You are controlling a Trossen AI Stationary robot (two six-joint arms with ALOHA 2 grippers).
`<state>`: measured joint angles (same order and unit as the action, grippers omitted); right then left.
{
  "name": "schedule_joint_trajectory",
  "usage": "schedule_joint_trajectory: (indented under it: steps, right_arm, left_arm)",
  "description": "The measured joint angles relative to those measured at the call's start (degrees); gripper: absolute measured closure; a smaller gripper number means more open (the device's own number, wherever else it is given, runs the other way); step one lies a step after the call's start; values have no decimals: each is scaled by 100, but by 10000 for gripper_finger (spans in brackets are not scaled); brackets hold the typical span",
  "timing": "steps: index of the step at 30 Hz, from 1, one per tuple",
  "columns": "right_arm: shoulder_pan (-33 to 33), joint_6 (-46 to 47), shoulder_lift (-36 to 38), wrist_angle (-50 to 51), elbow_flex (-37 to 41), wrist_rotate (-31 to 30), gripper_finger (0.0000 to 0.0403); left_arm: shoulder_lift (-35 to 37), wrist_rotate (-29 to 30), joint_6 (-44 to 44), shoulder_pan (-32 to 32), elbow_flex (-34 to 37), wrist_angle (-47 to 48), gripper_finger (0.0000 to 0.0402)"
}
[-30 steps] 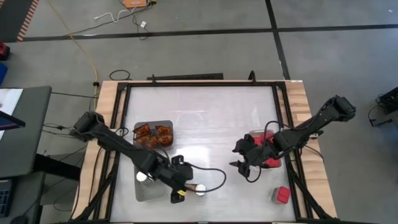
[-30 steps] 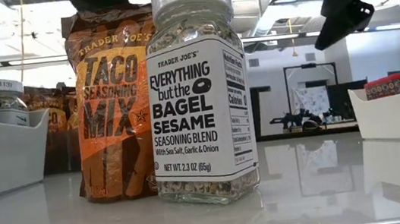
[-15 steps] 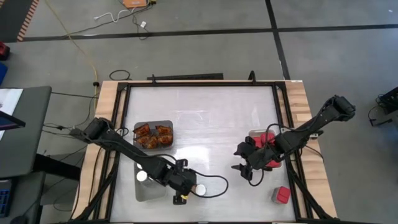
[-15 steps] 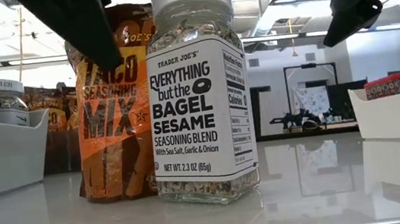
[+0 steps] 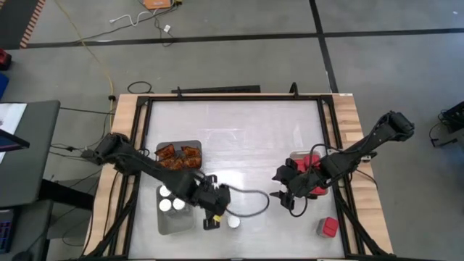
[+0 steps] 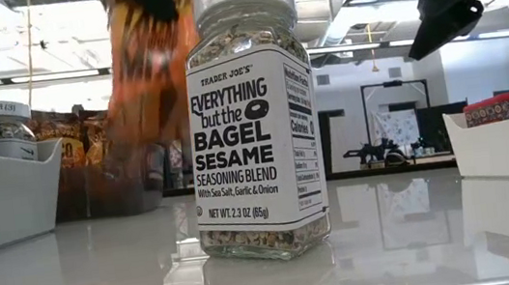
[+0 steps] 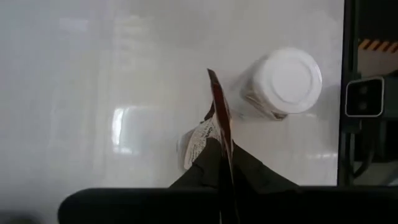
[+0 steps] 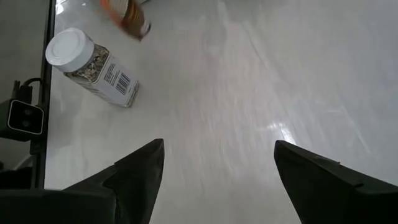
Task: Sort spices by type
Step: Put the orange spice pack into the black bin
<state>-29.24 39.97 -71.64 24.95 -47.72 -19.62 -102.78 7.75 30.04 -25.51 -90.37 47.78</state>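
Already we see most of the sorting done. Orange-brown packets (image 5: pixel 179 156) fill the grey tray (image 5: pixel 197 144) on the left side of the tabletop (image 5: pixel 239 138), white-lidded jars (image 5: pixel 172 204) stand in the clear tray (image 5: pixel 164 226) in front of it, and red boxes (image 5: pixel 313 174) sit in the white tray (image 5: pixel 296 154) on the right. We judge three items are left: one jar (image 5: pixel 233 222) alone on the tabletop near the front edge, a red box (image 5: pixel 329 227) near the front right corner, and the packet (image 7: pixel 221 115) now in hand.

Our left end effector (image 5: pixel 212 210) is clamped tight on that packet's top edge, just beside the lone jar, lifting it clear of the tabletop. The packet looks thin and crinkled, orange-brown, seen edge-on in the wrist view and blurred behind the jar in the low view. The jar is clear, full of speckled seasoning, with a white label.

Our right end effector (image 5: pixel 283 192) hovers near the white tray, fingers spread wide, holding nothing.
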Motion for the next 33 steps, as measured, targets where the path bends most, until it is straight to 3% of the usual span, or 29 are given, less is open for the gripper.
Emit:
schedule_joint_trajectory:
  steps: [9, 22, 27, 33]
  right_arm:
    - [176, -144, 0, 34, 0, -1, 74]
    - [437, -5, 0, 35, 0, 4, 74]
    - [632, 52, 0, 38, 0, 4, 74]
    - [817, 52, 0, 54, 0, 17, 74]
  left_arm:
    - [1593, 727, 35, 372, 397, 544, 401]
    - [3627, 806, 664, 947, 2775, 689, 401]
    - [4089, 750, 235, 1363, 3382, 533, 402]
    - [4181, 326, -635, 1752, 4097, -297, 401]
